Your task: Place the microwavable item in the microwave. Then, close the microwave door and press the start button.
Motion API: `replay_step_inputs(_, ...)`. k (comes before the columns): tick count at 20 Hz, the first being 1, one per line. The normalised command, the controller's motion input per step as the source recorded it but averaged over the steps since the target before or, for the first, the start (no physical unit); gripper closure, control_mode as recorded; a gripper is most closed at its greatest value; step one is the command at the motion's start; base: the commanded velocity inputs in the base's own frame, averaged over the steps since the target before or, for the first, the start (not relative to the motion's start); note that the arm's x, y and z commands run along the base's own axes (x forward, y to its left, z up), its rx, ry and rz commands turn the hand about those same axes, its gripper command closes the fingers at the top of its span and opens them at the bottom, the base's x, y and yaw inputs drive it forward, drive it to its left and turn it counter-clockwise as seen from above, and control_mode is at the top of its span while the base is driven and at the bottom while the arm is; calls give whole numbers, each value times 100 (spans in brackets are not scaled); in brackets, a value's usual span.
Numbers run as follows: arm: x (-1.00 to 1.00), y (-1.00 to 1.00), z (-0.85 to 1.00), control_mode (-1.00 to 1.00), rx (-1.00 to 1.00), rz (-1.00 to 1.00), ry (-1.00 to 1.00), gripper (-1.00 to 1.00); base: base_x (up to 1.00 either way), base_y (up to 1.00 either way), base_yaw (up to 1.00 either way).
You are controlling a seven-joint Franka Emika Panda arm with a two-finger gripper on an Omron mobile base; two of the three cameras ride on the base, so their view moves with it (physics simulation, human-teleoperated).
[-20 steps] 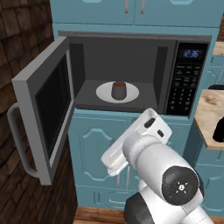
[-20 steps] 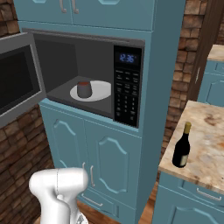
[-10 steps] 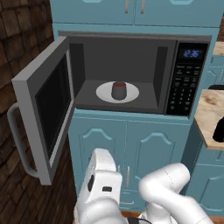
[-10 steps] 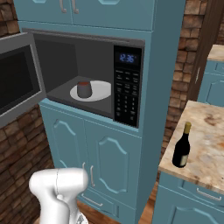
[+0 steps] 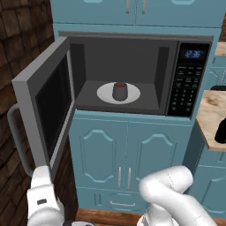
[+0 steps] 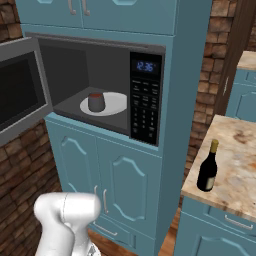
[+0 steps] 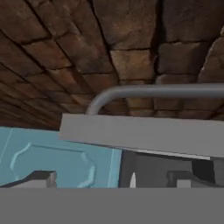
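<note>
The cup [image 5: 119, 91] is already sitting on the white turntable plate [image 5: 132, 94] inside the microwave [image 5: 132, 70], well up and away from our jaws, so we are judging the closing of the microwave door [image 5: 46, 106] to be the step in hand. The door is standing wide open, its bar handle [image 7: 153, 92] on the far free edge.

Our gripper [image 7: 111, 177] is hanging low under the door's bottom edge with its jaws spread fully and holding nothing; in the hand view the handle is arching just above and ahead of them. To do this well, we are aiming to rise beside the outer face near the handle end and push there, since a shove near the hinge would swing it poorly, and we are watching that the fingertips [image 7: 41, 177] do not snag the handle bar.

Compared with half a second ago, the arm has swung further left and lower, now tucked beneath the door. The cup and door are unchanged.
</note>
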Motion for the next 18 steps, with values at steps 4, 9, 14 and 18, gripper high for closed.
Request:
replay_step_inputs(4,68,100,-66,-100,-35,4,14,-100,0,0,0)
replay_step_inputs(9,99,99,-39,-100,-23,0,22,-100,0,0,0)
replay_step_inputs(14,29,45,-10,-100,-19,-14,-4,-100,0,0,0)
replay_step_inputs(18,-5,34,-48,-100,-20,-3,-19,-100,0,0,0)
